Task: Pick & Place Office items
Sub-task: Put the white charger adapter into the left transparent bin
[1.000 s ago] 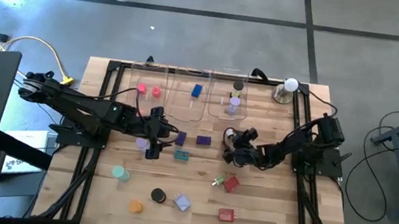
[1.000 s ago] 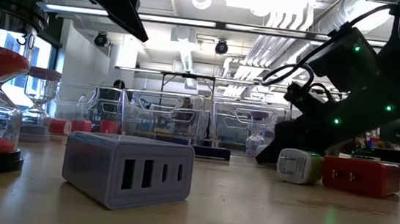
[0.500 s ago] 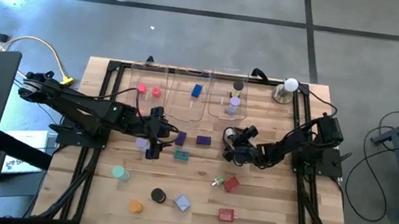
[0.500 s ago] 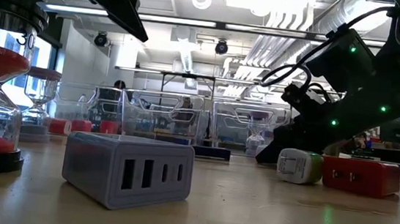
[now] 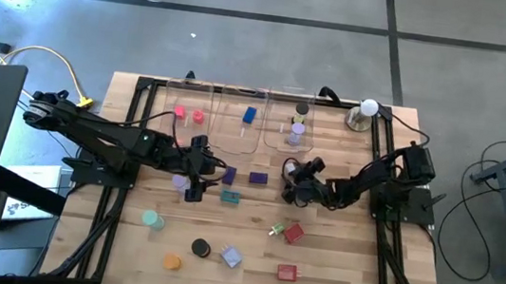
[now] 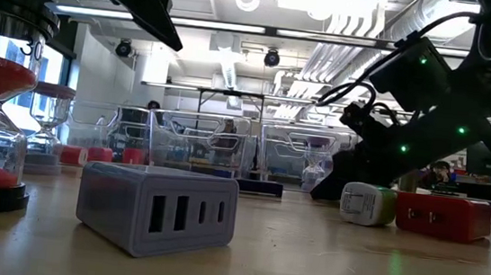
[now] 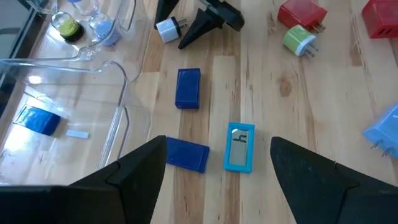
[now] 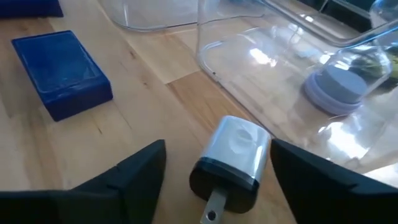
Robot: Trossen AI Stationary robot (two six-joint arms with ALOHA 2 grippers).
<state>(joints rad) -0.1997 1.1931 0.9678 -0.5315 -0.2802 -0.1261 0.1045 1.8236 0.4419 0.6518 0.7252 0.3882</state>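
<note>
Wood planking, pale and knotted, made up the bench (image 5: pixel 334 266), framed by black rails. Left of centre the left gripper (image 5: pixel 193 191) hovered with its jaws wide and nothing between them; under it lay a flat teal tag with a small screen (image 7: pixel 240 147) and two matte blue rectangular blocks (image 7: pixel 188 88), one nearer the far side, the other (image 7: pixel 186 154) just beside the tag. Near the front edge sat a teal disc (image 5: pixel 152 219), an orange disc (image 5: pixel 171 262), a black disc (image 5: pixel 200 248) and a lavender boxy charger (image 5: pixel 230 256).

Along the far edge stood three clear plastic trays (image 5: pixel 239 136), glossy and thin-walled. The left tray held two pink pieces (image 5: pixel 188 114), the middle one a blue piece (image 5: pixel 249 115), the right one a purple round piece (image 5: pixel 296 134).

Right of centre the right gripper (image 5: pixel 294 187) was low over the bench, jaws apart on either side of a smooth silver-white plug with a black end and metal prong (image 8: pixel 231 158), not touching it. That plug lay just near of the right tray's curved wall. Nearer lay a green-and-white plug (image 5: pixel 275 230) and two red blocks (image 5: pixel 294 232), (image 5: pixel 287 273). At the far right corner stood a white ball on a metal base (image 5: pixel 363 115).
</note>
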